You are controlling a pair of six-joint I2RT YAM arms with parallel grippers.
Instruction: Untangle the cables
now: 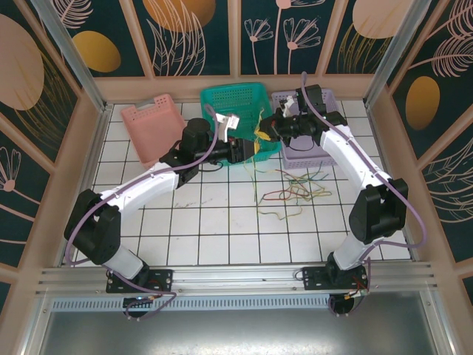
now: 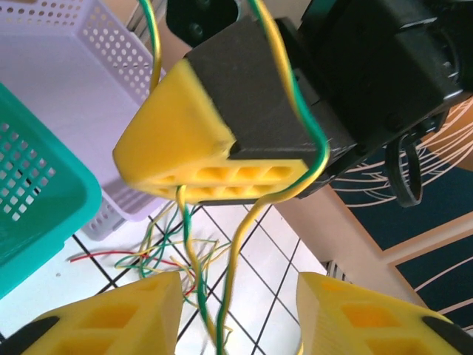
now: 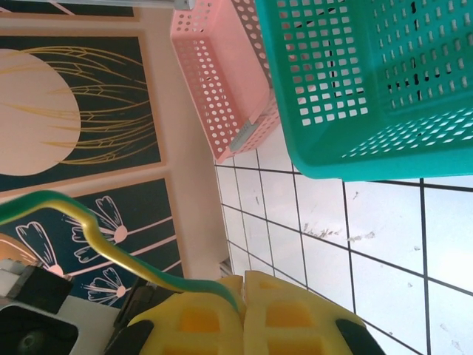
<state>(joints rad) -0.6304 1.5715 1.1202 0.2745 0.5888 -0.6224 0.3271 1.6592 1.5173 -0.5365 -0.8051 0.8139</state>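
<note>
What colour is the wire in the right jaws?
The wire is green and yellow, clearest from right wrist.

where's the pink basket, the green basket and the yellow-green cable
pink basket point(image 1: 153, 137): top view, its floor
green basket point(image 1: 235, 89): top view, back rim
yellow-green cable point(image 3: 118, 254): right wrist view, bent stretch

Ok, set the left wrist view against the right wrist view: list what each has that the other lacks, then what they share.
Left wrist, not right wrist: the lilac basket, the loose cables on the tiles, the open left gripper. Right wrist, not left wrist: the pink basket. Both: the teal basket, the tiles, the painted wall, and the right gripper shut on a yellow-green cable.
</note>
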